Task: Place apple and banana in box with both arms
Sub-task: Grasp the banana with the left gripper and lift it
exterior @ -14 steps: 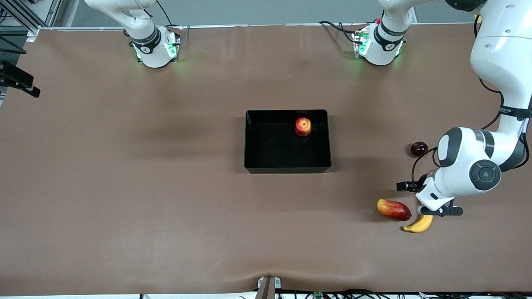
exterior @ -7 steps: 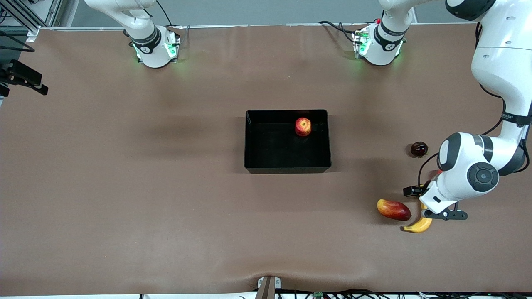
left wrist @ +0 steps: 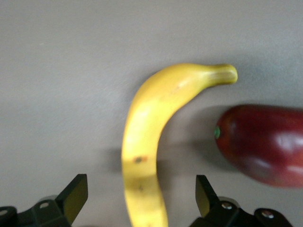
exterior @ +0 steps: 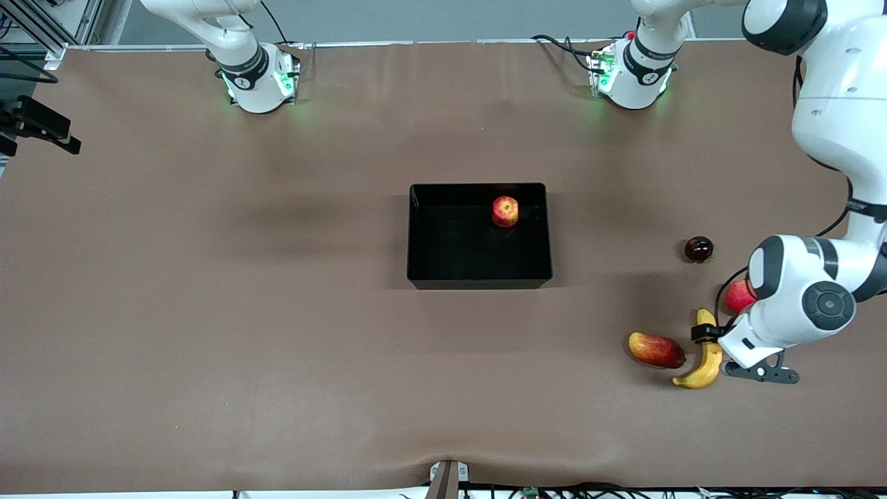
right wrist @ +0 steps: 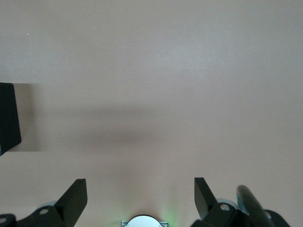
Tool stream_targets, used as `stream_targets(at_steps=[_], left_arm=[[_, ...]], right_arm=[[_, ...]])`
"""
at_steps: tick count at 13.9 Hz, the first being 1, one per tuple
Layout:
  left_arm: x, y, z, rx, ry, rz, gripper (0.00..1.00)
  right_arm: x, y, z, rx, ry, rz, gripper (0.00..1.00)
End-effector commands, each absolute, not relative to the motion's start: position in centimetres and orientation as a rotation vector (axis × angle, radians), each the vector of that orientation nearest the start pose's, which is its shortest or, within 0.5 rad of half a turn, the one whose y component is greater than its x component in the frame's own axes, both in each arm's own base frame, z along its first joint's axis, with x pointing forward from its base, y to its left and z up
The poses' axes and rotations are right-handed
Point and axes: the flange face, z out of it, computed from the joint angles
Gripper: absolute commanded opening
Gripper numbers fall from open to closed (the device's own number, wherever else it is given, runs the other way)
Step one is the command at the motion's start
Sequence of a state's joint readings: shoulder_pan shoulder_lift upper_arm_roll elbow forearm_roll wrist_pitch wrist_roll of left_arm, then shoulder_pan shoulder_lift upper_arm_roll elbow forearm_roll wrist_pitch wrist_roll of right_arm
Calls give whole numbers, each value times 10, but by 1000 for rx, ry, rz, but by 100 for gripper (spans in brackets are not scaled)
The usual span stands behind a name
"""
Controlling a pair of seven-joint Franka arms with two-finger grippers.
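The banana lies on the table near the left arm's end, beside the mango-like fruit. In the left wrist view the banana runs between my fingers. My left gripper is open over the banana's end farther from the front camera, both fingers apart from it. In the front view the left gripper is mostly hidden under its white wrist. The apple lies in the black box at mid-table. My right gripper is open and empty, held high at the right arm's end of the table.
A red-and-yellow mango-like fruit lies close beside the banana and shows in the left wrist view. A pinkish-red round fruit and a dark round fruit lie farther from the front camera. A box corner shows in the right wrist view.
My left wrist has moved toward the left arm's end of the table and lower, uncovering most of the banana and the pinkish-red fruit. The right gripper shifted slightly.
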State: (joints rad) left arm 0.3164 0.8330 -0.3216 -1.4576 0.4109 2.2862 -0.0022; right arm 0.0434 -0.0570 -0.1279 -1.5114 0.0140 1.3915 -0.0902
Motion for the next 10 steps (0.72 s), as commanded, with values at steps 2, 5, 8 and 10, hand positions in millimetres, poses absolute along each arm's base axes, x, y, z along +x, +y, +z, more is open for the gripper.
stream_targets(at_steps=[2, 5, 8, 10], left_arm=[[732, 65, 189, -3028, 265, -115, 100], [732, 64, 192, -3030, 257, -119, 75], [733, 64, 207, -3025, 247, -131, 0], [730, 61, 237, -3012, 247, -63, 0]], right_arm=[[507, -44, 672, -3112, 3, 86, 100], [507, -41, 672, -3117, -8, 82, 100], [507, -39, 673, -3120, -15, 83, 100], [506, -38, 674, -3120, -17, 80, 100]])
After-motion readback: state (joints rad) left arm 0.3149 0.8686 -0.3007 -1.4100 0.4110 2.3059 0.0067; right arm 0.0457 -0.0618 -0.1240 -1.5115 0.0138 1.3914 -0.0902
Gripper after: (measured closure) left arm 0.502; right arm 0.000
